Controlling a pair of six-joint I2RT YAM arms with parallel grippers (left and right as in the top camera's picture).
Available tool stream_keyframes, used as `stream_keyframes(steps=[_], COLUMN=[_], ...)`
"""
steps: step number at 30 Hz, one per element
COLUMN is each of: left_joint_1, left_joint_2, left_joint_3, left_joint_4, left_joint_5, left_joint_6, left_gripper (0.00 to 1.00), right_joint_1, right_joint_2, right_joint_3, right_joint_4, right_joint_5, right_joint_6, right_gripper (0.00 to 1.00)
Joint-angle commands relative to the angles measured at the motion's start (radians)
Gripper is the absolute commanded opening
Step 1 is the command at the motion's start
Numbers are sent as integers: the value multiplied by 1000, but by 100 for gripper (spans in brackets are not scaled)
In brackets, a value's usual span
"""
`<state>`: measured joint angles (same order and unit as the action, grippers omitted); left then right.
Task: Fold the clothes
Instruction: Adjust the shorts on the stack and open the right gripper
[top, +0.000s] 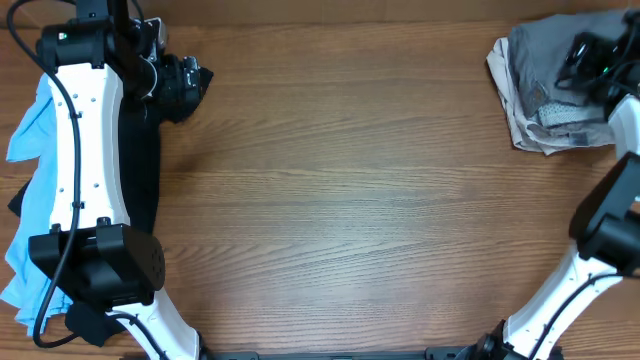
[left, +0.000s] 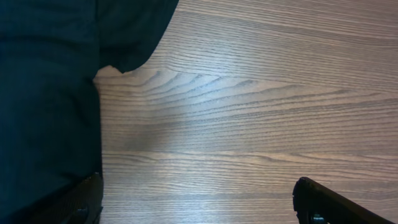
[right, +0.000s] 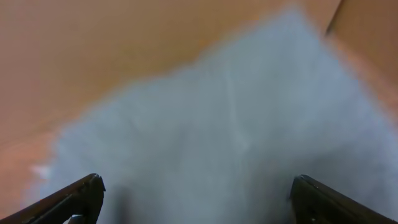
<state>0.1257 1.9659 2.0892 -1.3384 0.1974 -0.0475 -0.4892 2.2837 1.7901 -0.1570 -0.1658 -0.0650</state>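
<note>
Overhead: grey-olive shorts (top: 530, 70) bunched in soft rumpled heap at far right of wood-grain worktop (top: 350, 200), pale speckled inside showing along near edge. Black T-shirt (top: 145, 170) lies flat, elongated, along left edge. Light-blue shirt (top: 25, 130) crumpled just beside it, both partly under left arm (top: 90, 150). Left tool (left: 198, 186) released, fingers wide apart over bare wood, black cloth well below one finger. Right tool (right: 196, 183) released above shorts, blurred grey cloth between spread fingers.

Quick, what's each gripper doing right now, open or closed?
Left gripper: open, empty, at the black T-shirt edge.
Right gripper: open, empty, over the grey shorts.
</note>
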Motion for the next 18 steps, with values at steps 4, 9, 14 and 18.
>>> stream_keyframes(steps=[4,9,14,18], left_joint_1=[-2,-2,-2,-2], left_joint_2=[10,10,10,10], left_joint_3=[21,21,21,21], left_joint_4=[8,34,34,34], left_joint_5=[-25,-25,-25,-25], left_joint_6=[26,26,26,26], left_gripper=[100,100,100,100], right_joint_1=[-56,-62,-49,-23], right_joint_2=[179,143,-26,-200], right_joint_3=[1,22,81,105], right_joint_4=[-30,-32,-69,-151], right_joint_5=[11,-24,-84,-101], right_joint_6=[-6,13,40,40], right_gripper=[100,100,100,100])
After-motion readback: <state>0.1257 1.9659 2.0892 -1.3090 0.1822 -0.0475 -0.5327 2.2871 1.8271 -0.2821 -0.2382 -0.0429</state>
